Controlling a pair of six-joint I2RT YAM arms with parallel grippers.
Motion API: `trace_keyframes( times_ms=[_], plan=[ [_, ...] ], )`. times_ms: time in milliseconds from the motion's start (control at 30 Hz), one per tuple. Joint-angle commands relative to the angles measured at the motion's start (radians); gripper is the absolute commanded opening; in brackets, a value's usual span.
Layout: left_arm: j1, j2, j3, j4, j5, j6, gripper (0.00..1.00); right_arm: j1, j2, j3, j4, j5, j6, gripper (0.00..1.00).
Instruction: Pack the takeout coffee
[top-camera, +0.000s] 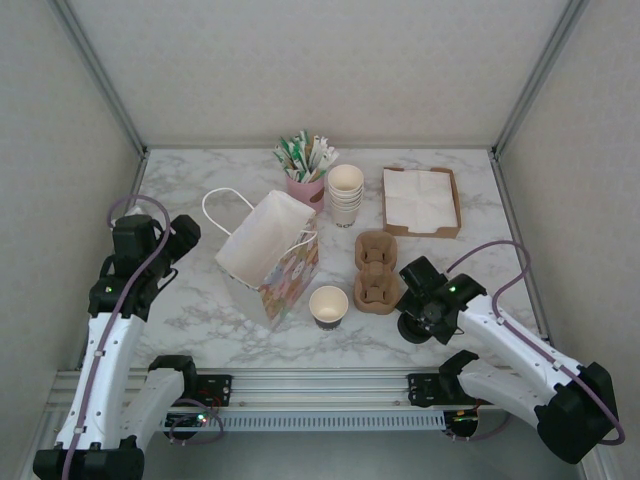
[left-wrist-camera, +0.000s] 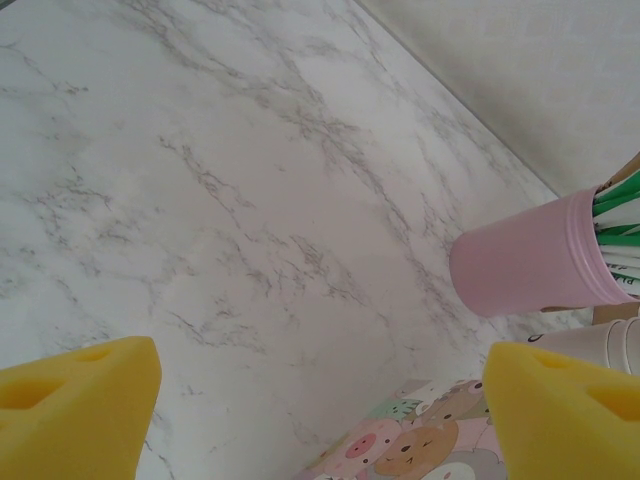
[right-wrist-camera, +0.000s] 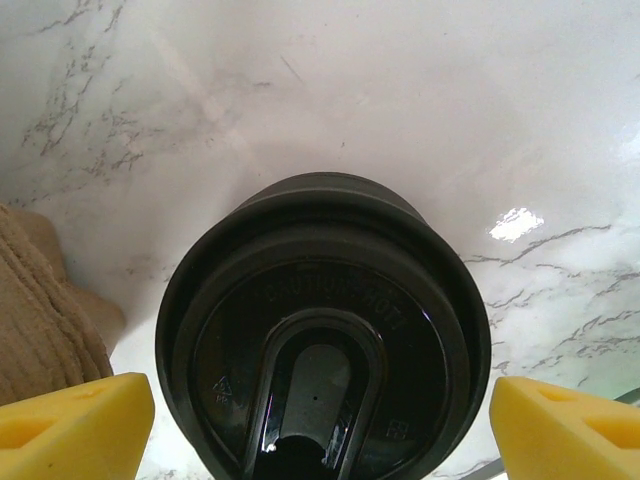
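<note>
The right gripper (right-wrist-camera: 320, 425) stood released, straddling without touching a round black plastic lid (right-wrist-camera: 322, 320) on the marble table (right-wrist-camera: 400, 90), just beside the brown cardboard cup carrier (top-camera: 375, 272). The small tan paper cup (top-camera: 328, 304) stood uncovered by the white paper bag (top-camera: 268, 255). The left gripper (left-wrist-camera: 320, 410) hung released over bare marble.

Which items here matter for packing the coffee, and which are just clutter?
Job:
- lidless tan paper cup
- black lid, between the open fingers of the right tool
- paper bag
- probably the cup carrier

Clutter:
- stack of cream cups
- pink cup of wrapped sticks
- tray of napkins
</note>
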Motion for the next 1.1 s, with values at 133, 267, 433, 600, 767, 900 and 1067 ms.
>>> trace_keyframes(
  times_ms=[133, 267, 433, 600, 767, 900, 1067],
  plan=[
    [0.009, -0.002, 0.008, -0.009, 0.011, -0.009, 0.84, -0.007, 0.003, -0.021, 0.010, 0.025, 0.037, 0.84],
    [0.010, -0.002, 0.008, -0.009, 0.012, -0.009, 0.84, -0.006, 0.011, -0.026, 0.014, 0.033, 0.044, 0.84],
    [0.010, -0.003, 0.008, -0.009, 0.014, -0.009, 0.84, -0.006, 0.029, -0.027, 0.014, 0.037, 0.042, 0.84],
    [0.010, -0.003, 0.007, -0.009, 0.014, -0.009, 0.84, -0.007, 0.036, -0.029, 0.017, 0.042, 0.041, 0.82],
    [0.009, -0.003, 0.007, -0.009, 0.013, -0.009, 0.84, -0.005, 0.035, -0.028, 0.017, 0.043, 0.041, 0.79],
    [0.010, -0.001, 0.006, -0.009, 0.011, -0.010, 0.84, -0.007, 0.028, -0.029, 0.014, 0.045, 0.036, 0.75],
    [0.009, -0.001, 0.007, -0.009, 0.009, -0.010, 0.84, -0.007, 0.007, -0.018, 0.005, 0.053, 0.026, 0.72]
  ],
)
